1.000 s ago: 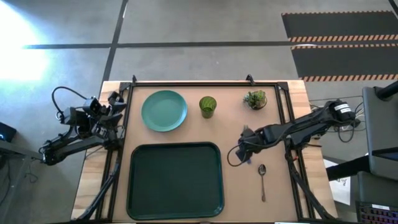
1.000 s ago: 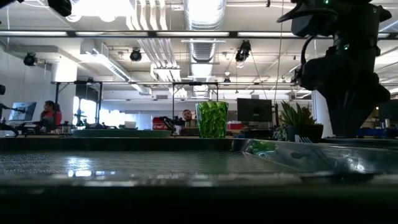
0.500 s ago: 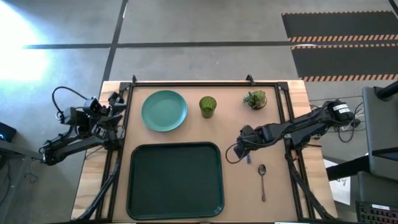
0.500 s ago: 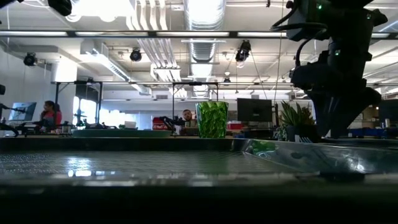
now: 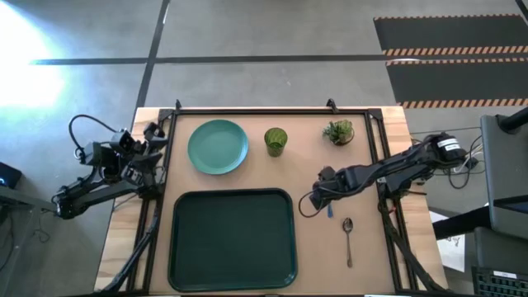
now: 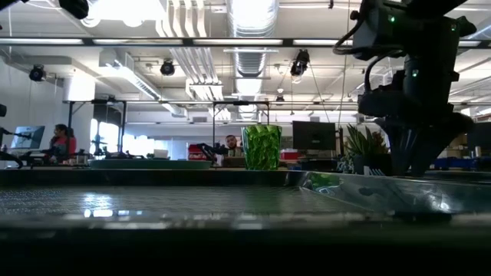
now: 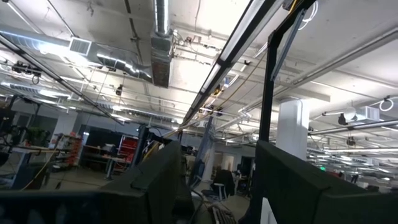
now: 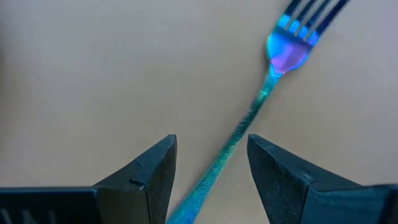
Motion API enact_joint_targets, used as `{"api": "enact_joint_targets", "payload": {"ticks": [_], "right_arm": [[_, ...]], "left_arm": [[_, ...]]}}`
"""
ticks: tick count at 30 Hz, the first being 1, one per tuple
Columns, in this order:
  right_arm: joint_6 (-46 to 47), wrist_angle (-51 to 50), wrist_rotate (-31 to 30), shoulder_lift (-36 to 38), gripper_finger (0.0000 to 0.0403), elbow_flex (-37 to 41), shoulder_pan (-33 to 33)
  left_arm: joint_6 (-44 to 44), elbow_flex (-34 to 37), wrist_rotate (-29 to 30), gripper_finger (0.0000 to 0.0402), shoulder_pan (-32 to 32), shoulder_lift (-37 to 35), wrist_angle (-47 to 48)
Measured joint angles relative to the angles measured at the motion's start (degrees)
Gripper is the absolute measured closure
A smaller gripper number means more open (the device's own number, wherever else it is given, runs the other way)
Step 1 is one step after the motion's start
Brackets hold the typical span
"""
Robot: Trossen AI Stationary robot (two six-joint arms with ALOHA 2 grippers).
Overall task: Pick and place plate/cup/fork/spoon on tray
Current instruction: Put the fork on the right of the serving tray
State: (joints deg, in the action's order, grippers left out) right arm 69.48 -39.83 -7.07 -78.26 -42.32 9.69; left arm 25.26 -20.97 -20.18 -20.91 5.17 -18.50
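Task progress: no item is on the tray yet. All four items remain on the table.

The right gripper is lowered over the fork. Its fingers are spread apart, with the fork handle running between them, untouched by either as far as the right wrist view shows. The tines point away, ahead of the fingertips. This is judged to be the approach before the first grasp.

Relative to the right gripper, the spoon lies just beside it on the table. The tray sits close on its other side. The cup and the plate lie farther off, beyond the tray's far edge.

The left gripper waits at the table's left edge with fingers apart, holding nothing.

Remaining: fork, spoon, cup, plate.
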Motion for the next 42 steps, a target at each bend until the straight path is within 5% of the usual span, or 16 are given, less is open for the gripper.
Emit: {"api": "enact_joint_targets", "payload": {"ticks": [20, 33, 42], "right_arm": [[3.4, 1.5, -0.3, -7.1, 0.0219, 0.0, 0.0], [6.3, 3.8, -1.2, -7.0, 0.0383, 0.1, 0.0], [7.3, 3.5, -2.7, -7.0, 0.0392, 0.0, 0.1]], "left_arm": [[0.0, 0.0, -0.9, 0.021, 0.0, 0.0, 0.0], [0.0, 0.0, -0.9, 0.021, 0.0, 0.0, 0.0], [0.0, 0.0, -0.9, 0.021, 0.0, 0.0, 0.0]]}}
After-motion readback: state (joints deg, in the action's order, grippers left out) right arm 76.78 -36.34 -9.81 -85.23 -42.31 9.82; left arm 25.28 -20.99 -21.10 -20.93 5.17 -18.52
